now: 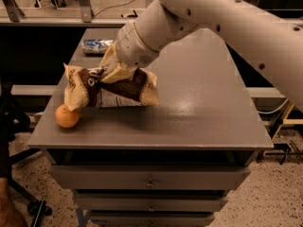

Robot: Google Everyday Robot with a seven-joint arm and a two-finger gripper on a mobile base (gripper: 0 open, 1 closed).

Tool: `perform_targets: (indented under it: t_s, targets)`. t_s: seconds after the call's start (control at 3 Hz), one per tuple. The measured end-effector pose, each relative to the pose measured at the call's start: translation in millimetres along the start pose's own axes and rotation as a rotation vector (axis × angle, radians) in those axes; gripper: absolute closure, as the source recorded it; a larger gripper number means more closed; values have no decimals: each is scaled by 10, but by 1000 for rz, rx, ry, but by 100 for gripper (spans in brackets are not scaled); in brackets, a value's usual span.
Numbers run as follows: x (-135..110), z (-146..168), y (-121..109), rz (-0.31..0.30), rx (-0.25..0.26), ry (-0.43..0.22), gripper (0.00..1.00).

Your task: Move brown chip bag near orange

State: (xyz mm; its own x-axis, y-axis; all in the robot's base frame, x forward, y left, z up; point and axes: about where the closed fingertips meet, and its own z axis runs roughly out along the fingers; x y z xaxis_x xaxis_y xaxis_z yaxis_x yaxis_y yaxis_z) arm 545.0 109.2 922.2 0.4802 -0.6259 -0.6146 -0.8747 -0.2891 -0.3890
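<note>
**Camera view: placing step.** The gripper, on the arm reaching in from 2 o'clock, is over the left half of the tabletop. Its jaws pinch the upper edge of the bag. The bag hangs lengthwise, low over the tabletop. Its left end is at the orange, which lies at 8 o'clock from the bag, near the front-left corner. I cannot tell whether bag and orange touch. A can lies at 11 o'clock, well apart, by the far edge.

I judge the bag close enough to the orange, so only the set-down is left. To do it well, I lower straight down until the foil rests flat. I allow no drift toward 8 o'clock, since a nudge could roll the orange off the edge. Then I spread the jaws and lift vertically so the bag is not dragged.
</note>
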Motion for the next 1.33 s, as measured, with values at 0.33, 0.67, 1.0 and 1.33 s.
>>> perform_targets:
  t_s: [0.33,0.67,1.0,1.33]
  targets:
    - [-3,11,13,1,-1,-2,88]
    - [-16,25,18,-1,-4,-3,65]
    - [-28,38,23,-3,-7,-4,42]
    - [-41,52,29,-5,-10,-5,18]
